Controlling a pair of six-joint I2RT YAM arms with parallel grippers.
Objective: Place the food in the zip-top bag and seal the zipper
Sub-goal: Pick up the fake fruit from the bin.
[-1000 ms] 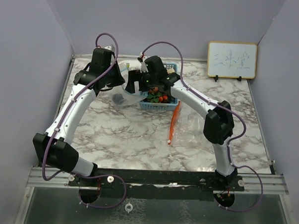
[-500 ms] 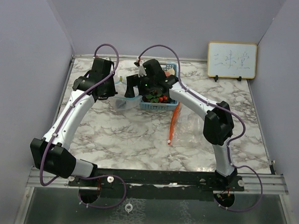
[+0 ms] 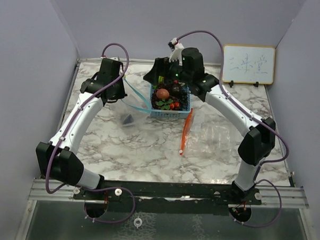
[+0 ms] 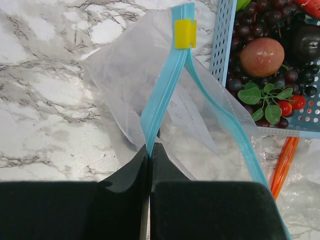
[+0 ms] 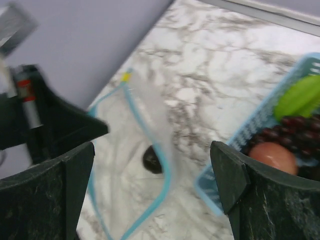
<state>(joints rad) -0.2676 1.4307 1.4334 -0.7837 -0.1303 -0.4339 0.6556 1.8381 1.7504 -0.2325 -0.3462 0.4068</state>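
Bag, spare, orange-zipped (image 3: 187,133): lay flat at four o'clock from the blue basket (image 3: 170,114), not in use. Zip-top bag (image 3: 133,107): lay at nine o'clock from the basket, just beside it, mouth spread, one dark purple piece (image 3: 128,119) inside. Left gripper (image 4: 150,146): fingers pressed together on the bag's blue zipper strip, holding that lip up; yellow slider (image 4: 185,33) at the strip's far end. Basket contents: reddish round fruit (image 4: 261,56) uppermost among grapes (image 4: 250,25), with green leaves (image 4: 265,97) and cherry tomatoes (image 4: 292,102) at the fruit's six o'clock. Right gripper (image 5: 152,150): fingers wide apart, nothing between them, poised above the basket's far side. Step judged in hand: fetching the next piece. Best done by descending straight over the round fruit, closing across its widest part clear of the basket walls, then carrying it toward nine o'clock and releasing low inside the mouth, the left hold keeping the lip lifted. Change from half a second before: the right gripper had hung over the bag mouth and had since risen, drifting slightly toward twelve o'clock, uncovering the fruit; left gripper, bag and dark piece had stayed roughly put.
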